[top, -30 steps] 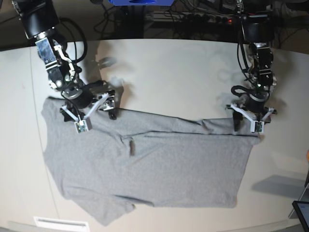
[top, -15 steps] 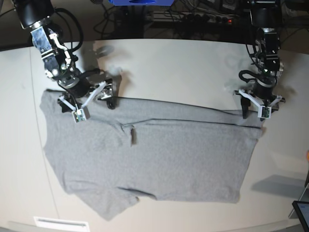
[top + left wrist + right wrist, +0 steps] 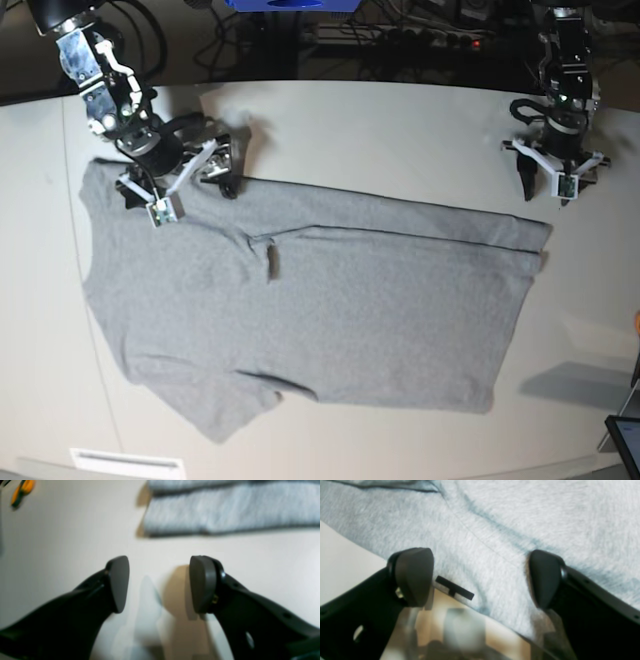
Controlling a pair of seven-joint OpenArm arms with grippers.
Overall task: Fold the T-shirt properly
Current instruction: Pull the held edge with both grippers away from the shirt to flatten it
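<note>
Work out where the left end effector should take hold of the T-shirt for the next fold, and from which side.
Best bet: the far right corner of the T-shirt, at its hem. It lies just below the open left end effector, and the edge there is doubled, so there is something to pinch. Come down from above and from the far side of the table.

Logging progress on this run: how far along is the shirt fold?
Done: the T-shirt lies flat with one long fold along its far edge. In hand: nothing; the left claw is open off the cloth, the right claw open over it. Left: the remaining folds.
</note>
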